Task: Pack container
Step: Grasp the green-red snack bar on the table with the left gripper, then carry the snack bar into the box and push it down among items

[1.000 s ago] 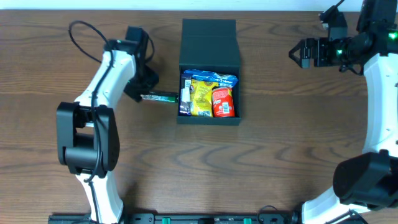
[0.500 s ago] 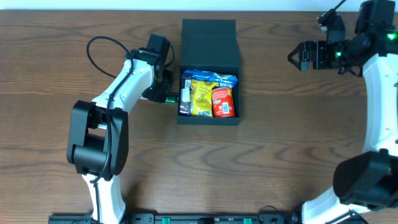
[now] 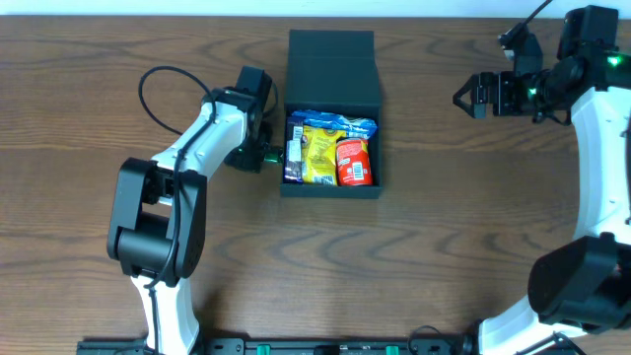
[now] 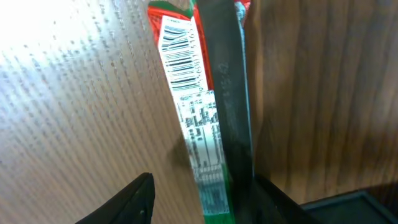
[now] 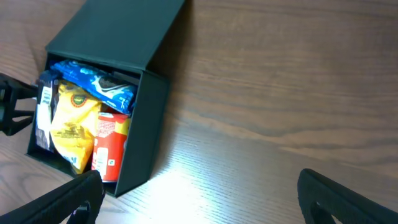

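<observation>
Fingers of the left gripper straddled a green-and-red packet, grip uncertain, while the right gripper gaped empty; just beside the open container mid-table, the packet might have snagged its wall and slipped out.

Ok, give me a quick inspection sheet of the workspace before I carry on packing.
Surface: wooden table, no spills seen.
Job's things: black box open, flap folded back; blue packet, yellow packet and red can inside; green packet at its left wall.
Clutter: nothing seen.
Tools: left tool at the box's left wall, green packet between its fingers, grip unclear; right tool open, empty, right of the box.
Cables: black cable loops off the left arm, away from the box.
Surroundings: nothing seen.
</observation>
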Motion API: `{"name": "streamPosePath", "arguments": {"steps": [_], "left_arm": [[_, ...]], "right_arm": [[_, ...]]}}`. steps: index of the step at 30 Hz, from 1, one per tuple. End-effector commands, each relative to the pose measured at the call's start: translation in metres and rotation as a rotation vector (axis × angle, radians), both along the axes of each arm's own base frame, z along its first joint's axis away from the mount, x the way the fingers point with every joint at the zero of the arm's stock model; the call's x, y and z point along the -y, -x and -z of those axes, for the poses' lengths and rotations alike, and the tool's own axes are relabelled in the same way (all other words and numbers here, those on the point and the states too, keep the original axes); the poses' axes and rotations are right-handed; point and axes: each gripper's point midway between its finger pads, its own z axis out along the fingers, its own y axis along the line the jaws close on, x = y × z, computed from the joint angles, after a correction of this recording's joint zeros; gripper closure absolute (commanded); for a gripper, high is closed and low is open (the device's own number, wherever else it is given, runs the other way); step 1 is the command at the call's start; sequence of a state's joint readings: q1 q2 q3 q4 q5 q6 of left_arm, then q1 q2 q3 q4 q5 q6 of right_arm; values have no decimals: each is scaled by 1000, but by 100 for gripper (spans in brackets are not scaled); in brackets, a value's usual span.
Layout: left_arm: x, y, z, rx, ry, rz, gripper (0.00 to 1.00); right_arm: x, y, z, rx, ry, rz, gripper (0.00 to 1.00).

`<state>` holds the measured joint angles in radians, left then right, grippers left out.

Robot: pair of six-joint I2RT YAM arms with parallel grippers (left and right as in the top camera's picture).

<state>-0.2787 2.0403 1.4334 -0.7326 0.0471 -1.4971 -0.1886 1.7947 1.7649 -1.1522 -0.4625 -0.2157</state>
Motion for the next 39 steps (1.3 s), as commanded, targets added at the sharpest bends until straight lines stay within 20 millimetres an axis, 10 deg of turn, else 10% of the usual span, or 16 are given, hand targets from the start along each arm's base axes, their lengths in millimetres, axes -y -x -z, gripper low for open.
{"name": "streamPosePath", "arguments": {"steps": [1, 25, 39], "left_arm": [[-6, -4, -1, 22, -20, -28, 48], [1, -4, 32, -30, 18, -32, 44], [-13, -9, 30, -29, 22, -20, 78]], "right_arm": [[1, 3, -4, 14, 4, -11, 1], [-1, 7, -2, 8, 8, -44, 1], [0, 6, -3, 17, 13, -50, 1]]}}
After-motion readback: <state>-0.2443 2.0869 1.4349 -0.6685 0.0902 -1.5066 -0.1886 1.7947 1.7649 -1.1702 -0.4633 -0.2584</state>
